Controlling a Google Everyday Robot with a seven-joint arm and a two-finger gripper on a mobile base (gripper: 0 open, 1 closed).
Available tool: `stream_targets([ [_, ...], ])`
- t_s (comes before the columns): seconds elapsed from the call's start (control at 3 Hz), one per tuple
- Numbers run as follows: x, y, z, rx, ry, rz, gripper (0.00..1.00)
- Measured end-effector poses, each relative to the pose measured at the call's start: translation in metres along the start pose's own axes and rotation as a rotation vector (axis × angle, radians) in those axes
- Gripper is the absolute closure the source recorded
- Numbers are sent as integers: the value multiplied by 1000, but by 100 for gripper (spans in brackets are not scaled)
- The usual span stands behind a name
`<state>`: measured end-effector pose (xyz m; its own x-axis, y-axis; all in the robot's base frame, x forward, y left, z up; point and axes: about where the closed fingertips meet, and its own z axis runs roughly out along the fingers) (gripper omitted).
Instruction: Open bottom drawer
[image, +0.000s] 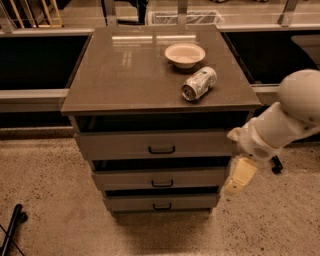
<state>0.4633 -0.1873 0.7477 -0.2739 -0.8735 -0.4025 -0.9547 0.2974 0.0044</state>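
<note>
The bottom drawer sits low in the centre of the frame, its small handle at the middle of its front. A dark gap runs along its upper edge, under the middle drawer. The top drawer is the widest. Bare floor lies open in front and to both sides. My claw hangs at centre right, just beside the cabinet's right edge, level with the middle drawer, gripping nothing. It is open. Up top, a bowl and a tipped can.
</note>
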Motion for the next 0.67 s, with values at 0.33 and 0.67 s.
stream_targets([
  [0.33,19,-3,86,-74,-52,8,0],
  [0.67,44,-7,149,-41,-154,18,0],
])
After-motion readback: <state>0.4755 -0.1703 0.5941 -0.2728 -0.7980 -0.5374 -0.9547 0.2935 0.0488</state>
